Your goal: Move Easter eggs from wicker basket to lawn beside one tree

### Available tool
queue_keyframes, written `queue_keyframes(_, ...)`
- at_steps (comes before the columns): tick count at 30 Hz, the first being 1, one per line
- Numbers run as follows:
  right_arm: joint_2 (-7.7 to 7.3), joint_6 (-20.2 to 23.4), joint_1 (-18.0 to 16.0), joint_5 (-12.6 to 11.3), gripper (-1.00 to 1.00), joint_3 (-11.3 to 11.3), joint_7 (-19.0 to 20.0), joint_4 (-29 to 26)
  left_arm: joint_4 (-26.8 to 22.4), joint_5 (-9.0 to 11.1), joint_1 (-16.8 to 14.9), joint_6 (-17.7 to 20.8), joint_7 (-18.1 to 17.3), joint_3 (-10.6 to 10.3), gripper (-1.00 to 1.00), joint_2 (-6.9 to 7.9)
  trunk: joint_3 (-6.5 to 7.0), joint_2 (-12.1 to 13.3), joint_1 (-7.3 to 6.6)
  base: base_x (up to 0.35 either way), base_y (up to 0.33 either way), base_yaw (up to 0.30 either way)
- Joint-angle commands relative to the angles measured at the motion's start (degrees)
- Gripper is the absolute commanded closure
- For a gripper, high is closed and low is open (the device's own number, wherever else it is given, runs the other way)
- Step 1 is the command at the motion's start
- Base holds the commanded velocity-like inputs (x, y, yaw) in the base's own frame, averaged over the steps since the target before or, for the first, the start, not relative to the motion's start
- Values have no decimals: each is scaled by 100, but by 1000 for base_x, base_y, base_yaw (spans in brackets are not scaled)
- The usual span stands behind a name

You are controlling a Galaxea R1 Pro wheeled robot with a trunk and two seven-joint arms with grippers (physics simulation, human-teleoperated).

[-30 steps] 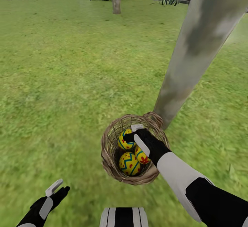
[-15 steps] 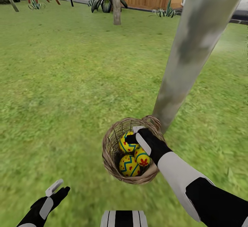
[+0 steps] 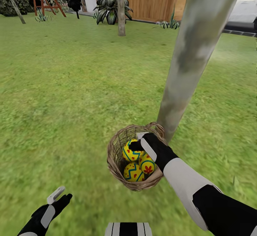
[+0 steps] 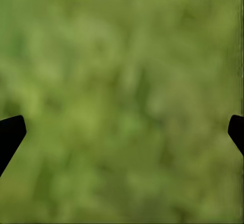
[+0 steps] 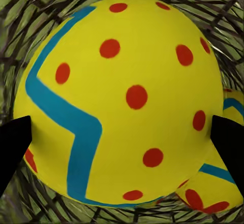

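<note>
Where the wicker basket (image 3: 135, 161) rests on the lawn (image 3: 71, 85), it stands just beside the foot of the pale tree (image 3: 192, 50), with all three Easter eggs (image 3: 137, 162) inside. The right end effector (image 3: 137, 140) reaches into the basket; in the right wrist view its fingers flank the uppermost egg (image 5: 122, 102) at either side, though contact cannot be confirmed. The left end effector (image 3: 59, 196) hangs spread open over grass, holding nothing. No legible writing or labels observed.

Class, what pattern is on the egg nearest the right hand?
Yellow egg with red dots and a blue zigzag band, clearest in the right wrist view.
</note>
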Motion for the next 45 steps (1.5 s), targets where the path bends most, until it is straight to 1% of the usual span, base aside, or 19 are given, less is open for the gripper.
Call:
queue_keyframes(1, 0, 12, 0, -54, 100, 15, 69, -22, -10, 62, -1, 34, 5, 16, -100, 0, 19, 0, -3, 0, 0, 0)
queue_keyframes(4, -102, 18, 2, -59, 100, 15, 209, -37, -10, 62, -1, 32, 5, 16, -100, 0, 85, 4, -11, 0, 0, 0)
queue_keyframes(7, -119, 81, 2, -72, 100, 15, 223, -28, -10, 63, -1, 32, 5, 16, -100, -1, 152, 8, -19, 0, 0, 0)
queue_keyframes(10, -128, 463, 2, -60, 100, -58, 224, -29, -10, 63, -1, 31, 5, 16, -100, -7, 218, 12, -26, 0, 0, 0)
queue_keyframes(14, -168, 548, 2, -77, 100, -106, 225, -17, -4, 55, -1, 24, 5, 16, -100, -8, 307, 17, -37, 0, 0, 0)
queue_keyframes(17, -173, 1050, 2, -48, 100, -122, 225, -73, -2, 54, -1, 23, 5, 16, -100, -8, 373, 21, -44, 0, 0, 0)
queue_keyframes(20, -174, 1127, 2, -51, 100, -126, 241, -88, -8, 54, -1, 27, 5, 16, -100, -9, 440, 25, -52, 0, 0, 0)
queue_keyframes(21, -278, 1122, 2, -51, 100, -126, 365, -82, -10, 54, -1, 24, 5, 16, -100, -9, 462, 27, -55, -33, 0, 0)
queue_keyframes(23, -464, 1106, 2, -44, 100, -126, 1015, -66, -10, 54, -1, 25, 5, 16, -100, -9, 506, 29, -60, -54, 0, 0)
queue_keyframes(24, -590, 1099, 5, -39, 100, -126, 1415, -60, -10, 54, -1, 24, 5, 16, -100, -9, 528, 31, -63, -16, 0, 0)
queue_keyframes(26, -779, 1095, 8, -40, 100, -120, 1833, -59, -9, 54, -1, 24, 5, 16, -100, -9, 572, 33, -68, -6, 0, 0)
queue_keyframes(28, -859, 1091, 28, -36, 100, -117, 1951, -78, -3, 54, -1, 23, 5, 16, -100, -13, 617, 36, -73, -1, 0, 0)
queue_keyframes(31, -893, 1085, 36, -38, 100, -117, 1984, -89, -2, 54, -1, 23, 5, 16, -100, -17, 683, 41, -81, 0, 0, 0)
queue_keyframes(34, -910, 1082, 47, -42, 100, -117, 2017, -91, -2, 48, -1, 21, 5, 16, -100, -17, 737, 162, -147, 0, 0, 0)
queue_keyframes(35, -915, 1079, 51, -38, 100, -117, 2120, -91, -2, 47, -1, 22, 5, 16, -100, -17, 755, 202, -169, 0, 0, 0)
queue_keyframes(36, -943, 1071, 53, -33, 100, -117, 2332, -91, -2, 49, -1, 22, 5, 16, -100, -17, 773, 242, -191, 0, 0, 0)
queue_keyframes(39, -1290, 1027, 68, -14, 100, -109, 3557, -88, 5, 47, -1, 16, 9, 16, -100, -22, 827, 362, -257, 0, 0, 0)
queue_keyframes(42, -1504, 986, 90, -20, 100, -108, 4122, -91, 12, 46, -1, 15, 11, 16, -100, -25, 881, 483, -323, 0, 0, 0)
queue_keyframes(45, -1745, 843, 105, 10, 100, -101, 5087, -56, 105, 45, -1, 7, 11, 16, -100, -26, 934, 603, -389, 0, 0, 0)
